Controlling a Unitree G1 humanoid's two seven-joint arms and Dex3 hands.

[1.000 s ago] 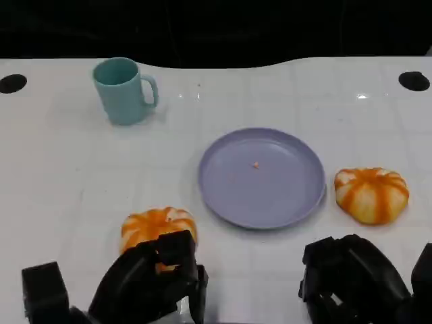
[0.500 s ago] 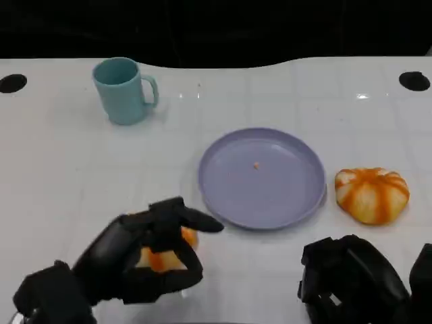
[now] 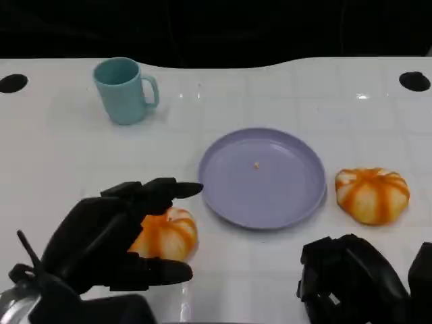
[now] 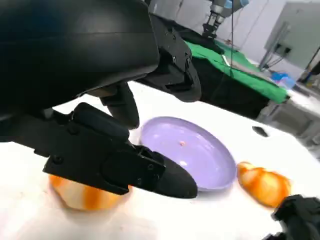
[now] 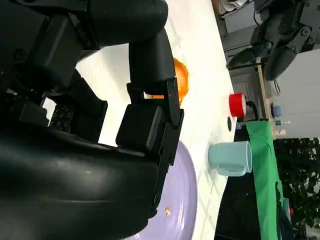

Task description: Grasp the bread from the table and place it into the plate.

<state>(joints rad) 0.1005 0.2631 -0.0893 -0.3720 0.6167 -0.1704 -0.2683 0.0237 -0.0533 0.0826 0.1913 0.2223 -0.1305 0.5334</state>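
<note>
Since a second ago, the left hand (image 3: 118,236) has spread wider around the bread (image 3: 165,233), fingers apart, not gripping. That bread sits on the bench at the plate's (image 3: 223,196) seven o'clock. Right hand (image 3: 351,280) rests curled, holding nothing. Grasping and placing remain.

The left robot hand (image 3: 111,233) is held low with its fingers (image 3: 177,189) spread apart and stretched forward, thumb beneath. The right robot hand (image 3: 347,280) sits low, fingers curled inward.
</note>
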